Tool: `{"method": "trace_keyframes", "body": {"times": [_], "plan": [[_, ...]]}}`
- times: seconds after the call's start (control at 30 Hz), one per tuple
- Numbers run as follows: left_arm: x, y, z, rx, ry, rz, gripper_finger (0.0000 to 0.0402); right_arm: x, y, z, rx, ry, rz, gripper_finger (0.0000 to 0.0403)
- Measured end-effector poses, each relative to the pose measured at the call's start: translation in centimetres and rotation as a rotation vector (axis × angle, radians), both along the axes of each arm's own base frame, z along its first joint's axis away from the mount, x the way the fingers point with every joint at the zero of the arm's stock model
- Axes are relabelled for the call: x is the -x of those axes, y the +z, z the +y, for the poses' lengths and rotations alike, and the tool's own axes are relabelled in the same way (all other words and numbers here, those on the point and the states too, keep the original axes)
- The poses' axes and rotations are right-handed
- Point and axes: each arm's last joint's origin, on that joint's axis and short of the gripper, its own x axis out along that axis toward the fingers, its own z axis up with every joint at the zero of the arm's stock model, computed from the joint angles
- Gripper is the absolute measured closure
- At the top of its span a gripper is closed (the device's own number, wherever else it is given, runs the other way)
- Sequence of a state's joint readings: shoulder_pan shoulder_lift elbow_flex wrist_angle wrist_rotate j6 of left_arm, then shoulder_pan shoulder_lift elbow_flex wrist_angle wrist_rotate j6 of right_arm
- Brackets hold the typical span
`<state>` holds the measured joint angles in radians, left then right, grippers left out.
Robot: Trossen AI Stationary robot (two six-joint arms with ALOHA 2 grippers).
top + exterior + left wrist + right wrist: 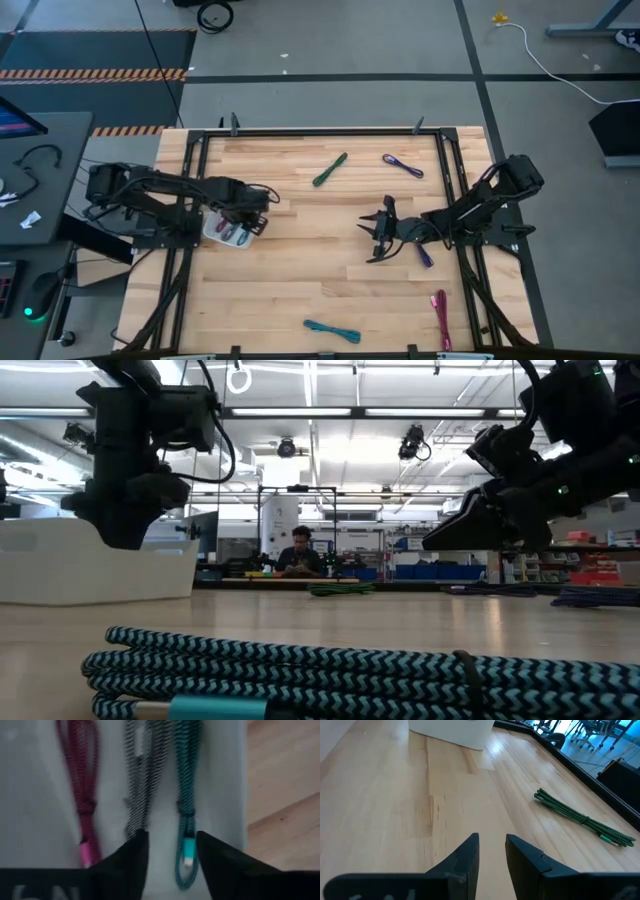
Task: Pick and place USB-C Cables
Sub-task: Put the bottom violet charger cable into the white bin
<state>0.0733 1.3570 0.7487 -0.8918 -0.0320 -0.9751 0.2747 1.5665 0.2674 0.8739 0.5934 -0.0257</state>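
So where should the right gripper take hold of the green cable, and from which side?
Probably at its middle, from straight above, fingers closing across its width. The green cable lies flat as a thin, straight bundle with bare wood around it. The right gripper is open and empty.

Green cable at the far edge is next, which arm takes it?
Probably right. The right gripper hangs open and empty mid-table, and its wrist view has the green cable ahead. The left gripper is over the white bin, where three cables already lie.
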Motion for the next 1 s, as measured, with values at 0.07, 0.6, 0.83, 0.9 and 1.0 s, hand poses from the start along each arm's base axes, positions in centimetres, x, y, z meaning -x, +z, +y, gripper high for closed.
{"method": "trace_keyframes", "body": {"times": [0.07, 0.6, 0.83, 0.9, 1.0], "plan": [[0.3, 1.0, 0.2, 0.023, 0.013, 0.018, 0.0199, 0.1, 0.0, 0.0, -0.013, -0.003, 0.005, 0.0302], [-4.0, 8.7, -5.9, -0.702, -0.378, -0.652, 0.0176, 0.6, 8.0, 0.4, -0.341, 0.033, 0.185, 0.0308], [-6.4, 6.9, -7.0, -0.780, -0.467, -0.770, 0.0196, 2.3, 11.5, 0.0, -0.612, -0.230, 0.610, 0.0329], [-6.8, 6.2, -7.1, -0.783, -0.473, -0.751, 0.0202, 3.1, 10.9, 0.1, -0.676, -0.291, 0.699, 0.0328], [-7.6, 5.1, -7.3, -0.782, -0.483, -0.731, 0.0210, 4.4, 9.5, 0.1, -0.720, -0.385, 0.817, 0.0320]]}}
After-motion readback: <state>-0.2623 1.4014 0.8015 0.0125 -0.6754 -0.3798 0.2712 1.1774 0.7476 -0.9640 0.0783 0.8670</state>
